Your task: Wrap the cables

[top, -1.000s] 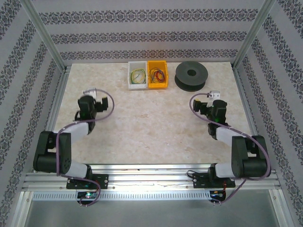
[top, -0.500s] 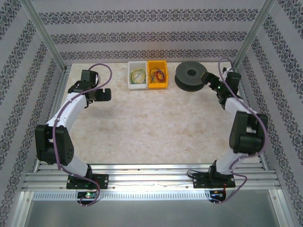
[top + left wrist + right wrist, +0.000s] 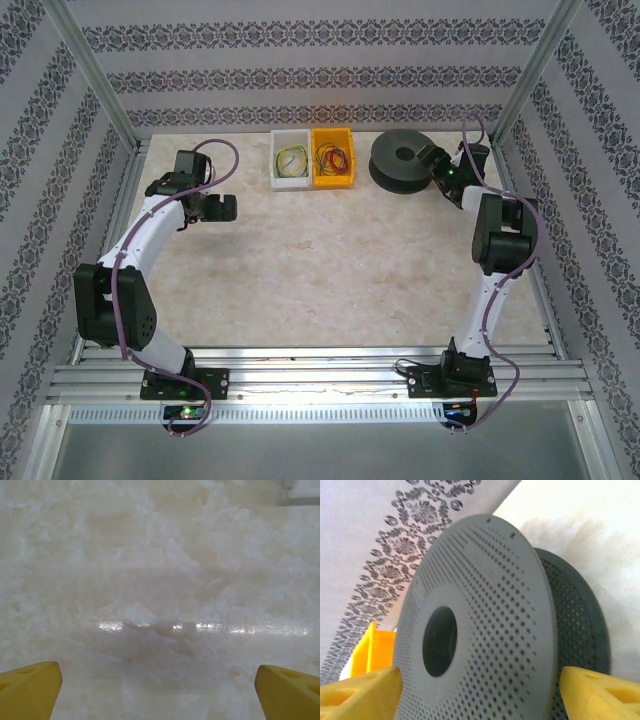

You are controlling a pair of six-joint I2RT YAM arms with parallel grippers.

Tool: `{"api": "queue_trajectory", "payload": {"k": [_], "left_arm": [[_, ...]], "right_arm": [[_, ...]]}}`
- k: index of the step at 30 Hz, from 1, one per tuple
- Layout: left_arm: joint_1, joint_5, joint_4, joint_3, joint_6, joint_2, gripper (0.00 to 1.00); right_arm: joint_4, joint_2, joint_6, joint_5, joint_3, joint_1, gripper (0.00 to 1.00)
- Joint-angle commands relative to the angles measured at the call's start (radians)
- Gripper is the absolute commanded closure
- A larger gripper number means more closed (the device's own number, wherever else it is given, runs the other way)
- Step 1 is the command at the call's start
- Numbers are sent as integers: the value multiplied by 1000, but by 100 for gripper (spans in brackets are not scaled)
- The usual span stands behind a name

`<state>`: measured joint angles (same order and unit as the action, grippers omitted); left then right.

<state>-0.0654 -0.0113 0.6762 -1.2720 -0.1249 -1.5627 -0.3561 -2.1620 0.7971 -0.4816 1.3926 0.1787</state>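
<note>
**A:** How is the left gripper (image 3: 160, 695) found?

**B:** Its jaws are spread as wide as they go, and nothing is held between them. The yellow fingertips (image 3: 30, 690) are seen at the two bottom corners of the left wrist view. Bare marble table (image 3: 160, 580) is spread out below and ahead of them.

**A:** And the right gripper (image 3: 480, 700)?

**B:** It is brought up against the black spool (image 3: 485, 620). The jaws are set wide apart, with one yellow fingertip to each side of the spool's near flange. Whether the flange is touched cannot be told, and no firm grip is seen.

**A:** Where are the cables (image 3: 291, 158) to be found?

**B:** They are coiled in two bins that are set touching side by side. Green and yellow loops are kept in the white bin (image 3: 290, 183), red and dark ones in the yellow bin (image 3: 333, 182). From the left gripper they are placed ahead and off to the right, well apart from it. From the right gripper they are placed beyond the spool. A corner of the yellow bin is seen past the spool's edge, on the left fingertip's side.
</note>
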Motion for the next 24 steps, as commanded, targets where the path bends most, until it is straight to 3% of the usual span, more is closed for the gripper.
{"api": "queue_trajectory", "payload": {"k": [1, 19, 24], "left_arm": [[-8, 11, 42, -35, -2, 13, 0], [-9, 11, 30, 4, 4, 65, 0], [-10, 13, 23, 28, 2, 95, 0]], "right_arm": [[-50, -33, 49, -22, 55, -16, 21], [-62, -120, 199, -2, 138, -30, 68], [-68, -54, 180, 9, 85, -26, 92]]}}
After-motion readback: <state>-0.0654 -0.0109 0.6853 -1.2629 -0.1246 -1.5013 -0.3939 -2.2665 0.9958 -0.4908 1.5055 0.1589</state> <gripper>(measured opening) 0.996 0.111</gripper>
